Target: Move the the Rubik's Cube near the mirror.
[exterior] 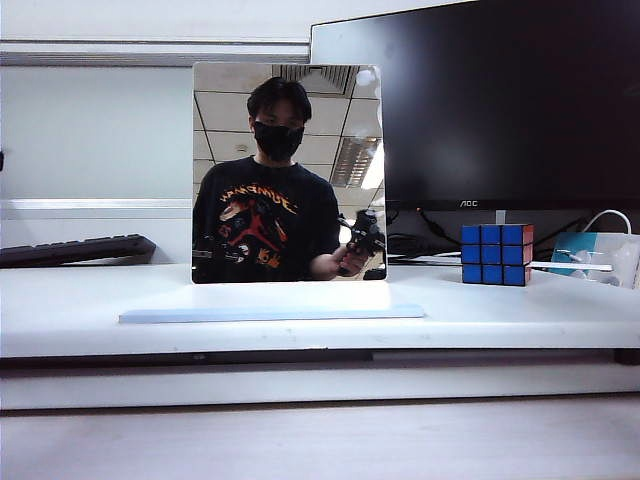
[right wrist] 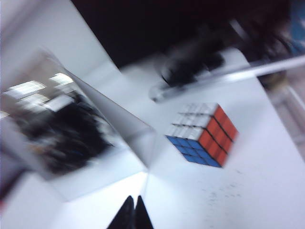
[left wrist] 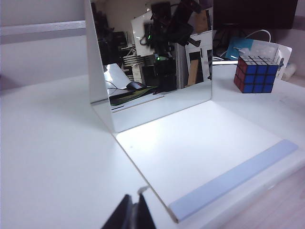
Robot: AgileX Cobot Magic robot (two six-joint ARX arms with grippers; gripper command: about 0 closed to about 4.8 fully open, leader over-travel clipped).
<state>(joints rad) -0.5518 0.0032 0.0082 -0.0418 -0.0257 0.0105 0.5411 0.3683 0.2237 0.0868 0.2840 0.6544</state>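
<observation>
The Rubik's Cube (exterior: 496,254) stands on the white table to the right of the mirror (exterior: 288,172), its blue face toward the exterior camera. A clear gap separates them. The mirror is upright on a pale-blue base (exterior: 270,314) and reflects a person and ceiling tiles. The cube (left wrist: 256,74) shows far off in the left wrist view, beyond the mirror (left wrist: 147,62); my left gripper (left wrist: 134,202) is shut and empty near the base's corner. In the blurred right wrist view the cube (right wrist: 202,134) lies ahead of my shut right gripper (right wrist: 132,202), beside the mirror (right wrist: 71,124). Neither arm shows in the exterior view.
A black AOC monitor (exterior: 480,100) stands behind the cube. A dark keyboard (exterior: 75,249) lies at the back left. A pale-blue box and white cable (exterior: 595,250) sit at the far right. The table's front edge (exterior: 320,345) runs across below the base.
</observation>
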